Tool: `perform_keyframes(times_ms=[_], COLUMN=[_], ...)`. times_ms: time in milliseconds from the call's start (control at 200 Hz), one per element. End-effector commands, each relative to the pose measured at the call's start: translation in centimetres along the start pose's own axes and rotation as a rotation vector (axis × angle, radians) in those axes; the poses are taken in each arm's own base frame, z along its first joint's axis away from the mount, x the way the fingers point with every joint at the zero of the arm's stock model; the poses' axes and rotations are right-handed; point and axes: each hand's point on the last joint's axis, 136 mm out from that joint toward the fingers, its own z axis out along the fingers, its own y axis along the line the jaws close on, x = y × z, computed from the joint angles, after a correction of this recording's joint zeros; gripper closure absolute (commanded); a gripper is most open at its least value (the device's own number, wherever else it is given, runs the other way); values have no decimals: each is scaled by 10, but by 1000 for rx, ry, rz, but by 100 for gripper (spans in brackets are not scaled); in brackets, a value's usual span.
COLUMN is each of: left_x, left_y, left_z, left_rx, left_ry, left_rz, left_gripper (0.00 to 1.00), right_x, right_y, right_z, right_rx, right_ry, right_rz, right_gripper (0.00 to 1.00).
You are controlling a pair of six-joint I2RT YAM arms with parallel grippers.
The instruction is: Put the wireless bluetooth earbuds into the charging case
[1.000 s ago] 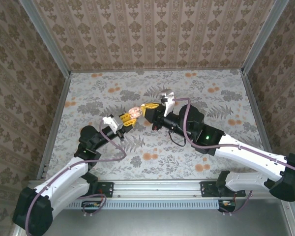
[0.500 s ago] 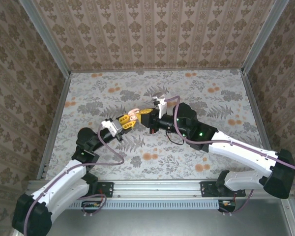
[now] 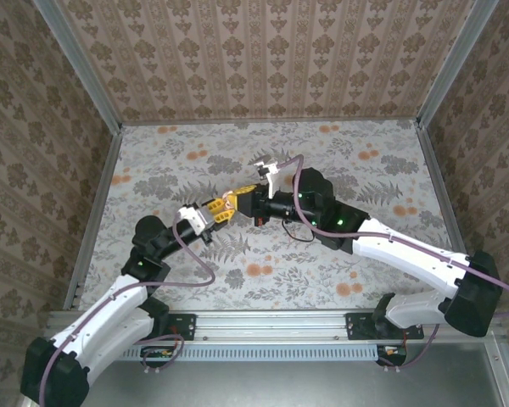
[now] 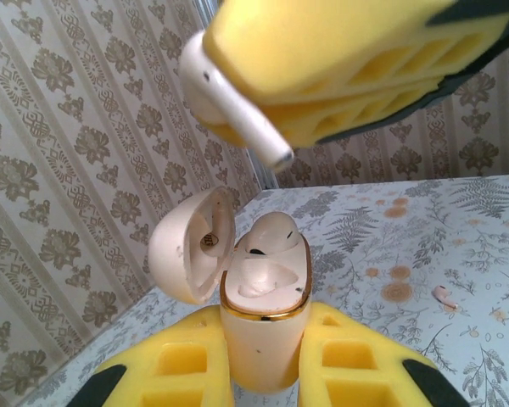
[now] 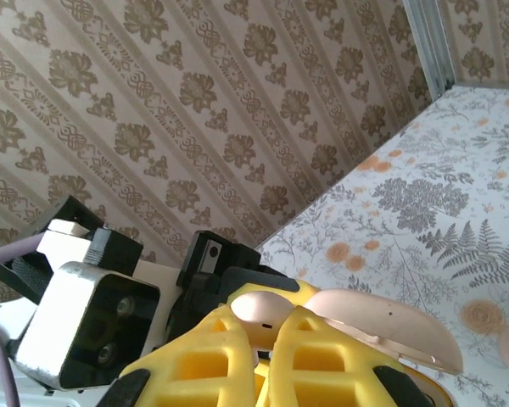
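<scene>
Here, earbud (image 4: 227, 95) in right gripper (image 5: 266, 343) just above case (image 4: 264, 326) in left gripper (image 4: 265, 373)

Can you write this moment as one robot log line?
left hand: shut on charging case, lid open | right hand: shut on earbud, above case

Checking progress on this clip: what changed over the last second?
The right gripper, shut on an earbud, swung left toward the open case, so the earbud now hangs just above it. The left gripper stayed shut on the case, roughly in place.
</scene>
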Motion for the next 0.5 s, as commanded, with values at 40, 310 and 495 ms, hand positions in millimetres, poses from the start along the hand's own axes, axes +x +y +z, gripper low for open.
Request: perform_keyframes(times_ms=[40, 310, 495], left_x=[-21, -8, 41], left_y=[9, 22, 54], left_z=[4, 6, -5], left_rx=[-18, -94, -296], left_ry=[-38, 24, 259], left_rz=[-35, -106, -228], left_gripper=[100, 100, 100], right_x=[-5, -1, 19], right_y=[0, -20, -87], right_z=[2, -1, -26], right_rx=[22, 140, 444], right_ry=[-1, -7, 48], right_rz=[-7, 8, 217], right_gripper=[94, 96, 99])
